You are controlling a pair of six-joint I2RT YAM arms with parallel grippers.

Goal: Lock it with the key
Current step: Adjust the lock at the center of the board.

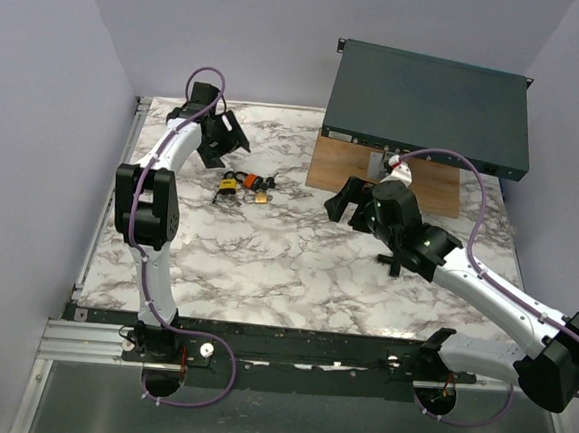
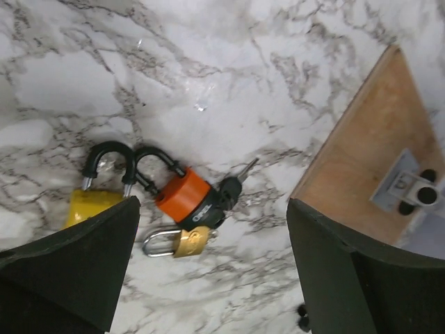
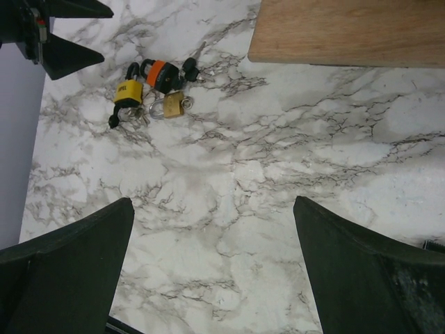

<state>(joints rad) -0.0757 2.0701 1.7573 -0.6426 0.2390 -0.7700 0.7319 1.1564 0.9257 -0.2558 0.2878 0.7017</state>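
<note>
Three padlocks lie close-packed on the marble table (image 1: 296,267): one yellow padlock (image 2: 87,207), one orange padlock (image 2: 182,197) and one small brass padlock (image 2: 189,241). One black-headed key (image 2: 231,186) sits in the orange body. Left claw (image 1: 225,143), spread wide and empty, hangs above them, the cluster framed between its fingers; one wooden board (image 2: 368,160) lies to its right. Right claw (image 3: 212,202), fully spread and empty, faces bare marble, the padlocks well ahead to its left.
</note>
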